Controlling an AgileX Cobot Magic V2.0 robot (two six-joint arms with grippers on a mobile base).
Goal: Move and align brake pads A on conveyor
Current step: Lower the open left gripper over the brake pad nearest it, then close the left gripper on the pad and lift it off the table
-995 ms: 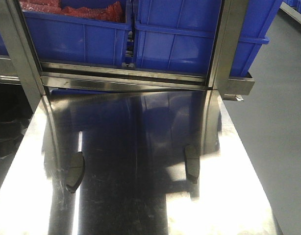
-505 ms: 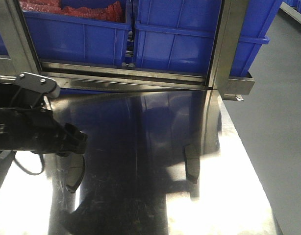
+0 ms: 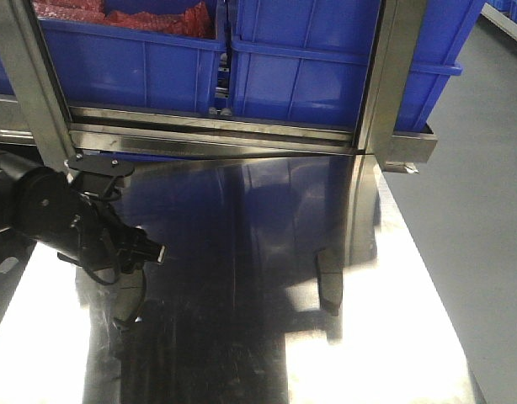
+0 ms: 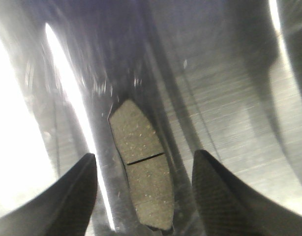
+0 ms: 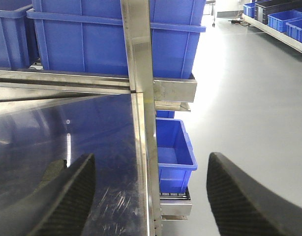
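One brake pad [image 4: 141, 169] lies on the bench [image 3: 267, 252] below my left gripper's [image 4: 143, 156] wide-open jaws, touching neither; right gripper [image 5: 151, 157] is spread open too, empty.

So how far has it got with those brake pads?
Nothing looks finished: the left pad and right pad lie on the steel table, no conveyor in view. In hand: the left claw is open above the left pad, not gripping. Left: lifting both pads across and lining them up; the right claw hangs open, empty.

Left pad [image 4: 141, 167] and right pad [image 3: 329, 286] apart on table [image 3: 242, 362]
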